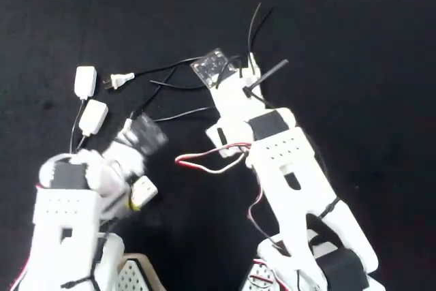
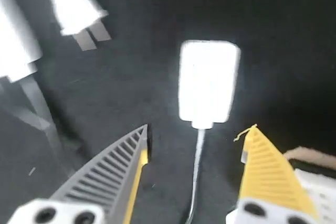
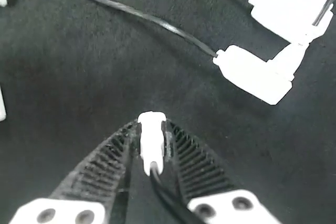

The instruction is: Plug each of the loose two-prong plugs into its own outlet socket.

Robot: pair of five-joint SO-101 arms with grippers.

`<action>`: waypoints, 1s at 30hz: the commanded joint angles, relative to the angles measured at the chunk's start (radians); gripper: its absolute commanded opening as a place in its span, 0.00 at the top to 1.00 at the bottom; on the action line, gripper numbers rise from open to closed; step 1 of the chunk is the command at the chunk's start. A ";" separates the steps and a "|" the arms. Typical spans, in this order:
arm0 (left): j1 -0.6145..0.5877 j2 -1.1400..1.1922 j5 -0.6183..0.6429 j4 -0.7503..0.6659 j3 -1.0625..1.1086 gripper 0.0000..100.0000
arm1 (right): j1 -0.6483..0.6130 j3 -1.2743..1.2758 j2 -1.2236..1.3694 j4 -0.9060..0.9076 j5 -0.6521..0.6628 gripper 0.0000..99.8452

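Your right hand [image 1: 214,66] is closed on a plug [image 3: 151,148], and its black cable runs back between the fingers. This hand hangs near the middle of the worktop [image 1: 381,46], well apart from the three free sockets, which lie toward 9 o'clock. Your left hand [image 2: 198,129] is wide open and holds nothing. The near socket [image 2: 208,82] lies just ahead of its fingertips and does not touch them. The far socket [image 1: 85,81] is beyond another, toward 11 o'clock from the near one. Another plug [image 1: 121,80] lies just at 3 o'clock of it, prongs toward it, not inserted.

I judge that a later insertion is in hand and two plugs are seated already. Next, close the left hand on the near socket to steady it. Then carry the plug toward 9 o'clock and line its prongs with the slots. The prongs are hidden in the grip, so check their direction first.
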 commanded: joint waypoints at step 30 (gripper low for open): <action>0.077 0.763 0.025 -0.368 -0.208 0.81 | 0.052 -0.070 -0.007 0.002 0.018 0.99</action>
